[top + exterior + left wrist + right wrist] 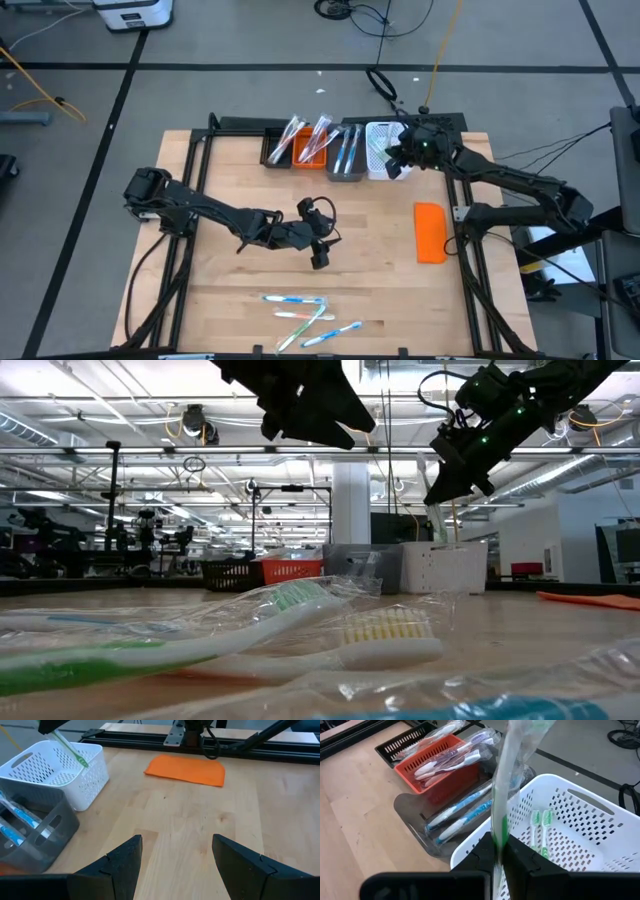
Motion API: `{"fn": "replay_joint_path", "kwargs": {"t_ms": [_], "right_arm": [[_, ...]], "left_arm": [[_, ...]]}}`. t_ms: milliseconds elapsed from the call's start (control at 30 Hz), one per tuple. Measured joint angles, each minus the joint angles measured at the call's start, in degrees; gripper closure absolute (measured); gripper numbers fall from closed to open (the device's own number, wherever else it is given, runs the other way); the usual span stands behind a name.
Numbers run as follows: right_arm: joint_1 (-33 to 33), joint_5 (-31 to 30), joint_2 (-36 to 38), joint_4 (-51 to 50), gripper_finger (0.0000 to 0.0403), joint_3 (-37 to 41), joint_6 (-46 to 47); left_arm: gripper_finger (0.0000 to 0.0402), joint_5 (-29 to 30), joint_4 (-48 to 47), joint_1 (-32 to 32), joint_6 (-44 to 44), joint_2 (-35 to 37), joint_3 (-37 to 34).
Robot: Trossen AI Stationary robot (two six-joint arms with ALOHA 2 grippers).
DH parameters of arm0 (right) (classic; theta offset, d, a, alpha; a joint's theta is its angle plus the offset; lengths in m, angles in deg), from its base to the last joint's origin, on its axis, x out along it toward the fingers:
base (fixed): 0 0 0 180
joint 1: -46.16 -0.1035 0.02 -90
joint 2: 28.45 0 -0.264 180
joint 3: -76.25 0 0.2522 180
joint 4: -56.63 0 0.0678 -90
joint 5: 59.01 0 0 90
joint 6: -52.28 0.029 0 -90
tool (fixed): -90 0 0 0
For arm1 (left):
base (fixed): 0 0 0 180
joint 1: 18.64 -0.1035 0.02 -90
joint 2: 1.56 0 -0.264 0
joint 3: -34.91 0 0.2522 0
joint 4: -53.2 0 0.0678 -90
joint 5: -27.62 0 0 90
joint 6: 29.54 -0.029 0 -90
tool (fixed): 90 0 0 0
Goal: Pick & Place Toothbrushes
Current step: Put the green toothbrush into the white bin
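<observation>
Right wrist view: right hand [498, 855] clamps a wrapped green toothbrush [501, 820] above the white basket [570, 810], apparently sorting by colour; left hand [175, 865], open and empty, waits mid-table.

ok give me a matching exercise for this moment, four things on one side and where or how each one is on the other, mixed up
Things:
1. right gripper
2. left gripper
3. orange cloth
4. grey bin

Places or states:
A. flat on the table, on the right arm's side
B. holds toothbrushes with blue handles
C. open and empty, above bare wood mid-table
D. shut on a green toothbrush, over the white basket

Pairs: 1-D, 2-C, 3-A, 4-B
</observation>
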Motion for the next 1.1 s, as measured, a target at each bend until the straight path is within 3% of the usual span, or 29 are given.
{"fn": "replay_joint_path", "kwargs": {"t_ms": [300, 500, 1100], "right_arm": [[2.3, 4.7, 0.1, -0.1, 0.0391, -2.7, -0.8], [3.3, -2.0, -0.8, -3.9, 0.0391, -3.6, -2.4], [4.6, -3.7, -13.4, -10.5, 0.0391, -3.5, -5.4]], "left_arm": [[0.0158, 0.0, 0.0, 0.0, 0.0, 0.0, 0.0], [0.0158, 0.0, 0.0, 0.0, -0.1, 0.0, 0.0], [0.0158, 0.0, -0.3, 0.0, 0.2, 0.0, 0.0]]}}
